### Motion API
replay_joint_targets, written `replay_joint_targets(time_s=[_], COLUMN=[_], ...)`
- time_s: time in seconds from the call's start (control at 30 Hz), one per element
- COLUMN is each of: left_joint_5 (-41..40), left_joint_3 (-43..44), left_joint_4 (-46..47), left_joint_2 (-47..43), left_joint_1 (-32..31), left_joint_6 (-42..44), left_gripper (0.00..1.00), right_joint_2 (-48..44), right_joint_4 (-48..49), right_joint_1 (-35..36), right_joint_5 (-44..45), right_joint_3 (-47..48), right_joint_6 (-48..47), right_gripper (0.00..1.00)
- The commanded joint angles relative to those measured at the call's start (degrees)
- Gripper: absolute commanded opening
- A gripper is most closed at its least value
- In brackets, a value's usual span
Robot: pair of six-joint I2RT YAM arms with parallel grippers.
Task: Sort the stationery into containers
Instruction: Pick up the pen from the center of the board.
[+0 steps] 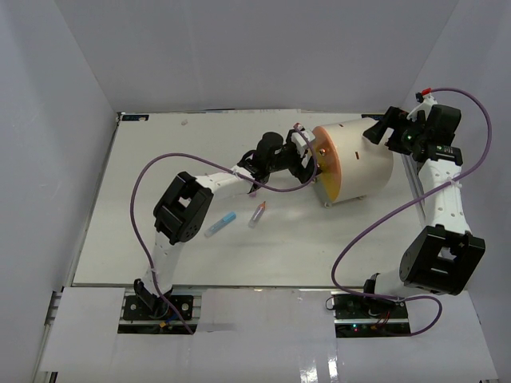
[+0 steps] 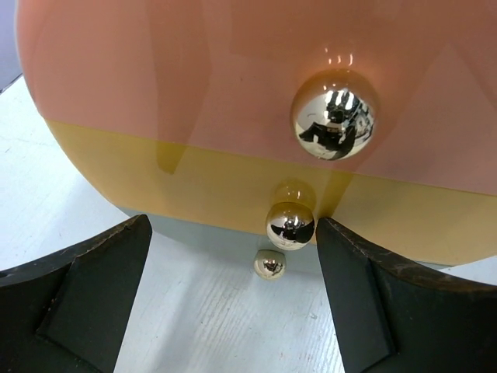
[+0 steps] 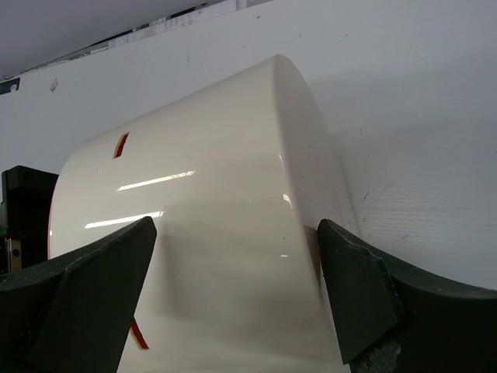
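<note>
The cream-white drum point(image 1: 363, 163) lies on its side at the back right, its orange round face point(image 1: 327, 163) turned left. My left gripper point(image 1: 310, 163) is open right in front of that face. In the left wrist view the orange face point(image 2: 233, 93) fills the top, with a large brass knob point(image 2: 335, 114) and a small lower knob point(image 2: 290, 226) that sits just inside the right finger point(image 2: 388, 303). My right gripper point(image 1: 375, 132) is open over the drum's top back end; the drum's wall point(image 3: 202, 233) sits between its fingers point(image 3: 361, 295). A blue pen point(image 1: 219, 225) and a clear-pink pen point(image 1: 257, 215) lie on the table.
The white table point(image 1: 160, 159) is enclosed by white walls at the back and both sides. Purple cables loop from both arms over the table. The left arm's elbow point(image 1: 182, 209) hangs just left of the two pens.
</note>
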Motion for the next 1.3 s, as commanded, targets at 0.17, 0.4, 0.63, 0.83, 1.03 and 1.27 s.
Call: replay_joint_targets(time_s=[0.17, 0.4, 0.63, 0.83, 1.03, 1.27], left_joint_5=[-10.6, -18.1, -28.2, -32.9, -33.9, -34.2], left_joint_3=[-5.4, -17.3, -28.6, -42.1, -49.1, -48.6], left_joint_4=[3.7, -3.5, -19.5, -30.0, -39.4, -42.0], left_joint_2=[-7.7, -24.8, -40.9, -56.3, -62.1, -54.6], left_joint_1=[-0.1, 2.6, 4.6, 8.8, 14.6, 21.6], left_joint_6=[-1.9, -6.4, -13.6, -20.6, -23.8, -27.3], left_gripper=[0.98, 0.98, 0.98, 0.98, 0.98, 0.98], right_joint_2=[-1.5, -6.7, -17.5, -26.5, -30.7, -32.0], right_joint_4=[-8.1, -12.4, -6.4, -1.6, -0.2, 0.3], right_joint_1=[0.7, 0.8, 1.0, 2.6, 3.4, 4.6], right_joint_5=[2.9, 8.8, 7.6, 8.0, 4.6, 3.8], right_joint_3=[8.1, 13.2, 4.4, -7.1, -15.1, -16.8], right_joint_6=[-2.4, -5.5, -5.3, -4.5, -3.2, -3.1], right_gripper=[0.9, 0.9, 0.9, 0.9, 0.9, 0.9])
